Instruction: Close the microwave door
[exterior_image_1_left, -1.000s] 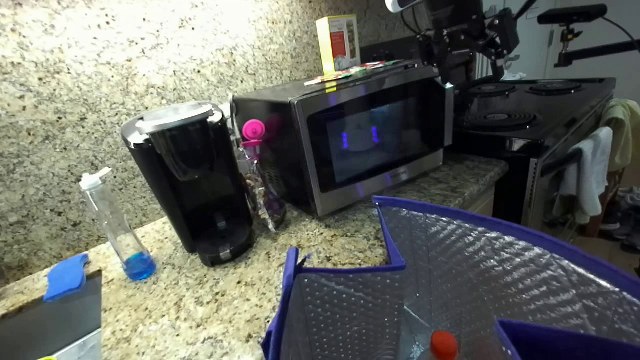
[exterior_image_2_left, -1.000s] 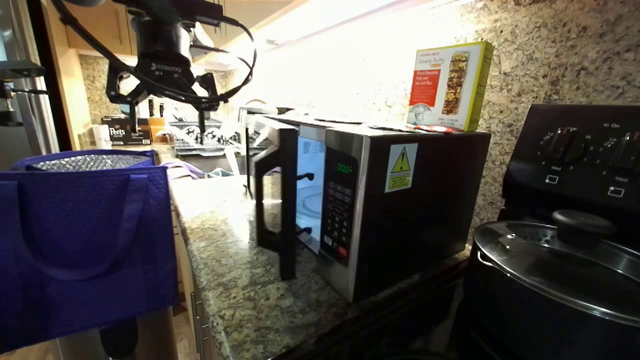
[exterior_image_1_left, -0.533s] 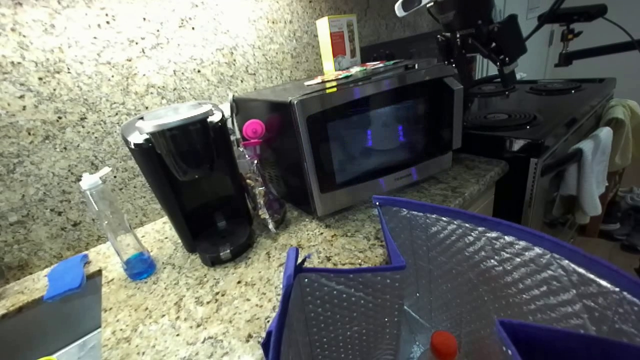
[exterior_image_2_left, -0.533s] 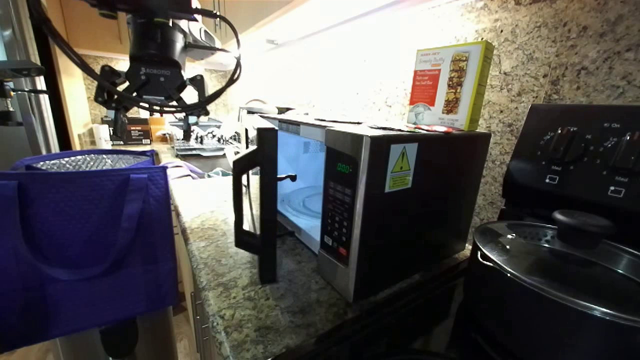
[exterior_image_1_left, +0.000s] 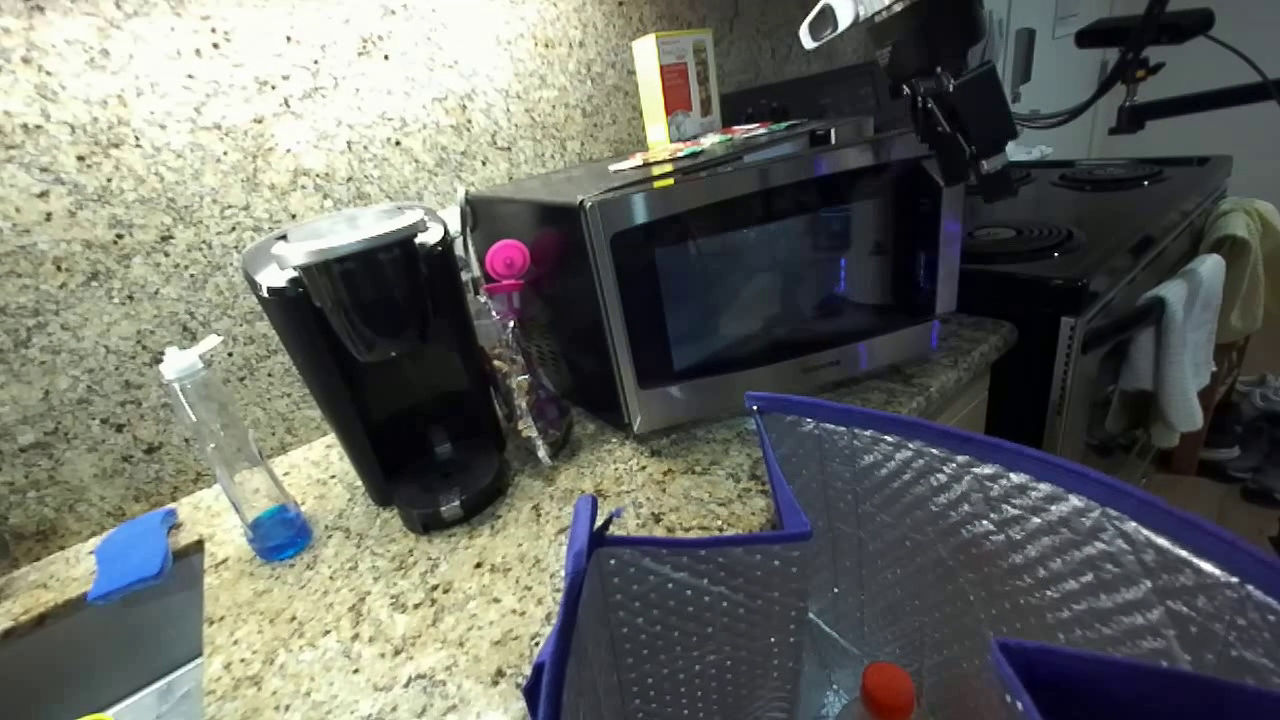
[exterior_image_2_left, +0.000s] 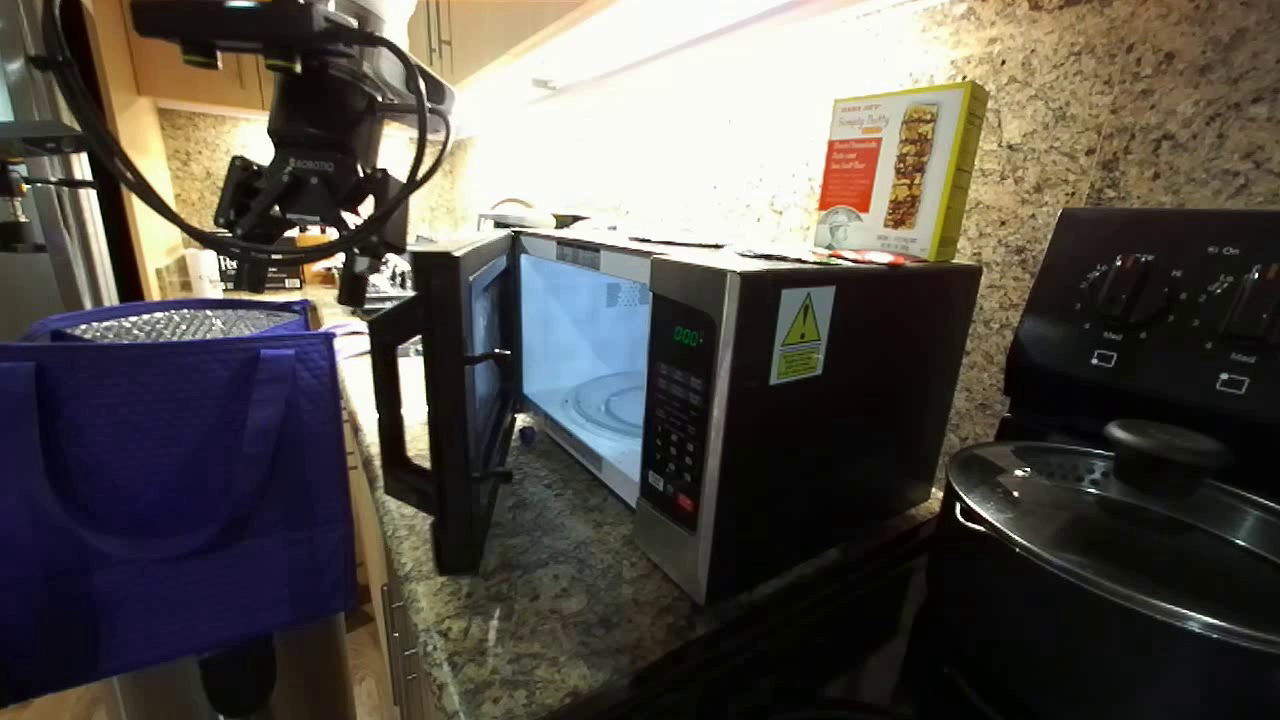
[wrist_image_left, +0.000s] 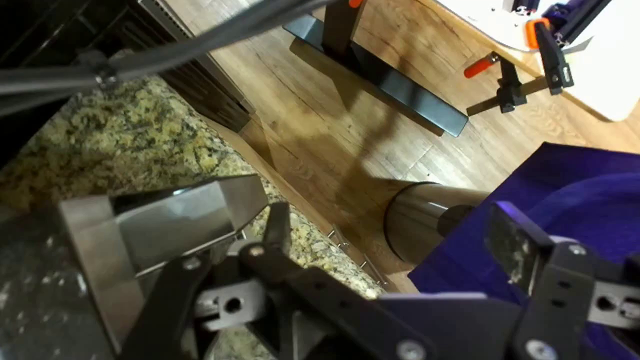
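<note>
Microwave door (exterior_image_2_left: 455, 420): standing well open; from here I look past it into the lit inside of the microwave (exterior_image_2_left: 830, 440), where the glass turntable (exterior_image_2_left: 605, 400) shows.
Gripper (exterior_image_2_left: 304, 281): spread, its fingers (wrist_image_left: 278, 225) wide apart, hanging near the door's free upper corner in both exterior views.
Door handle (exterior_image_2_left: 388, 400): just beside the nearer finger and outside the gap between the two; whether finger and handle touch, I can't tell.
Door's outer face: the gripper is on this side, the one that carries the handle.
Purple bag (exterior_image_2_left: 200, 490): away from the door, showing behind the other finger in the wrist view.
Countertop (exterior_image_2_left: 560, 620): speckled stone, running beneath the door.
Snack-bar box (exterior_image_2_left: 890, 175): upright on top of the microwave.
</note>
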